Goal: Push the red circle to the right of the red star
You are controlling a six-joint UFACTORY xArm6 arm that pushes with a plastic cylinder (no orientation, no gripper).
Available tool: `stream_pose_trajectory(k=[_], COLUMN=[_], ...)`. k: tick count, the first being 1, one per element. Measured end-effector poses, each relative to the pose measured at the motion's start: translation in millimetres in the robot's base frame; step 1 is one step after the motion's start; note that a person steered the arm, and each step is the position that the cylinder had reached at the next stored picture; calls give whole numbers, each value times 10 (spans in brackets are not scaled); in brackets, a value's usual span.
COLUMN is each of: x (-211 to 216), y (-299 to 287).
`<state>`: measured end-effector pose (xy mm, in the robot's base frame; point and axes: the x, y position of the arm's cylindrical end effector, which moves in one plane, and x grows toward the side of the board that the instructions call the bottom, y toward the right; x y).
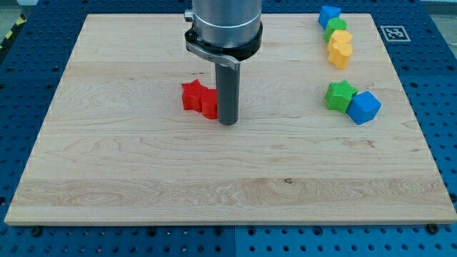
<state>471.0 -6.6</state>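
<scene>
The red star (pixel 191 95) lies on the wooden board (pixel 143 178) a little left of the middle. The red circle (pixel 209 105) touches the star's lower right side and is partly hidden behind my rod. My tip (pixel 227 122) stands right against the red circle's right side, at the view's centre. The rod rises straight up to the grey arm at the view's top.
At the view's top right a blue block (pixel 329 14), a green block (pixel 335 28) and two yellow blocks (pixel 340 48) form a touching column. Below them a green star (pixel 340 96) touches a blue block (pixel 364 108).
</scene>
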Motion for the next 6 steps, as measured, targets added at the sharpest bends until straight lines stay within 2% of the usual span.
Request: stream_pose_trajectory(k=[2,6], x=[111,-398], y=[-228,-49])
